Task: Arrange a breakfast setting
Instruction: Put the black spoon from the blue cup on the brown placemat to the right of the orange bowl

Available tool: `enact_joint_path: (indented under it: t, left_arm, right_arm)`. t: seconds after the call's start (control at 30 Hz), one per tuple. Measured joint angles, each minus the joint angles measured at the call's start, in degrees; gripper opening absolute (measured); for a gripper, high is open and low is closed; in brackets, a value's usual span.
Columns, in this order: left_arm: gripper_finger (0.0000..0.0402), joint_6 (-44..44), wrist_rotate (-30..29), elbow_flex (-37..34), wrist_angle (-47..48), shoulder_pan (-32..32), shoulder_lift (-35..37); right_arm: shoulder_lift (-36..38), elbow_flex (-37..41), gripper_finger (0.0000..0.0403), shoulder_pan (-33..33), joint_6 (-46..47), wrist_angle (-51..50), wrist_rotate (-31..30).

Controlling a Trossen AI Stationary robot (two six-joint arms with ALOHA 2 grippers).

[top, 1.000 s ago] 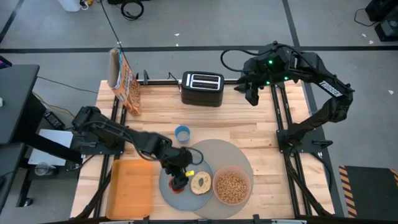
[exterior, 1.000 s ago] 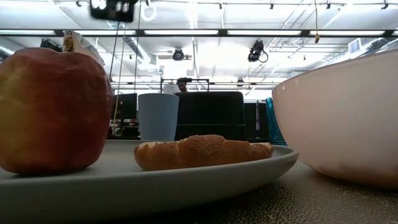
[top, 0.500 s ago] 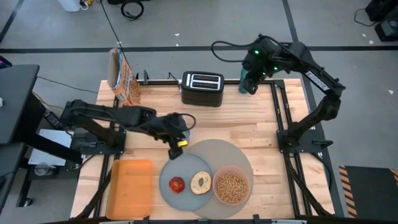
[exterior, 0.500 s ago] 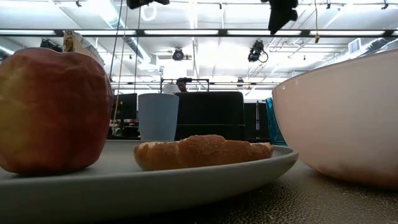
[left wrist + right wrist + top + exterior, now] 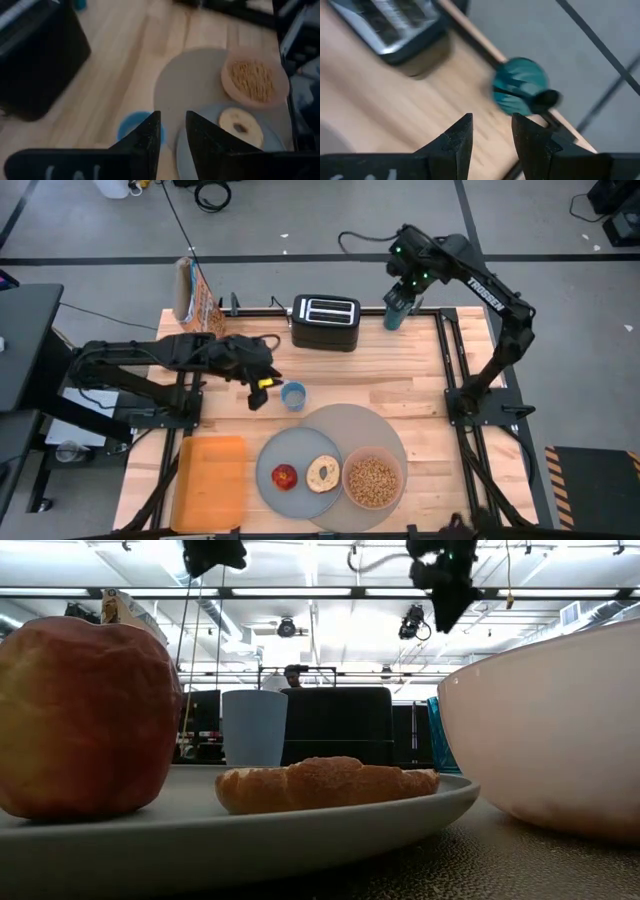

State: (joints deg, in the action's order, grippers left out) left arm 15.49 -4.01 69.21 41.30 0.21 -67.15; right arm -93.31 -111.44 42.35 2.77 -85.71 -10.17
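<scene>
The grey-blue plate (image 5: 262, 472) lies partly on the round grey mat (image 5: 355, 425) and carries the red apple (image 5: 285, 476) and the bagel half (image 5: 323, 473). The pink bowl (image 5: 372, 480), full of cereal, stands on the mat. A small blue cup (image 5: 293, 395) stands on the wood. My left gripper (image 5: 258, 392) hangs just left of it, open and empty. The teal cup (image 5: 396, 317) stands at the far right corner. My right gripper (image 5: 399, 305) is open and empty over it. The orange cereal box (image 5: 203, 315) stands far left. A dark spoon stands in the teal cup.
A black toaster (image 5: 325, 323) stands at the far edge between the cereal box and the teal cup. An orange tray (image 5: 210, 485) lies at the near left. Bare wood lies between the toaster and the mat.
My left gripper has drawn away from the apple on the plate, up and toward the far left, and now hangs beside the blue cup. My right gripper has gone toward the far edge, over the teal cup. The apple has stayed on the plate.
</scene>
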Motion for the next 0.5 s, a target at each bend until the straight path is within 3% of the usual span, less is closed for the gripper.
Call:
enact_joint_path:
  t: [0.2,0.4,0.5]
  left_arm:
    - [0.0093,0.17,-3.36,-5.79,-11.62,9.0,4.02]
    - [0.0093,0.98,4.28,-7.3,-15.91,18.32,4.7]
    - [0.0093,1.44,5.05,-6.81,-16.72,20.36,4.7]
  right_arm:
    - [-3.46,0.02,0.0144,10.18,-1.87,0.39,0.58]
    - [-6.76,0.05,0.0144,15.58,-4.43,3.6,2.84]
    - [-8.15,0.07,0.0146,17.34,-4.46,2.67,5.12]
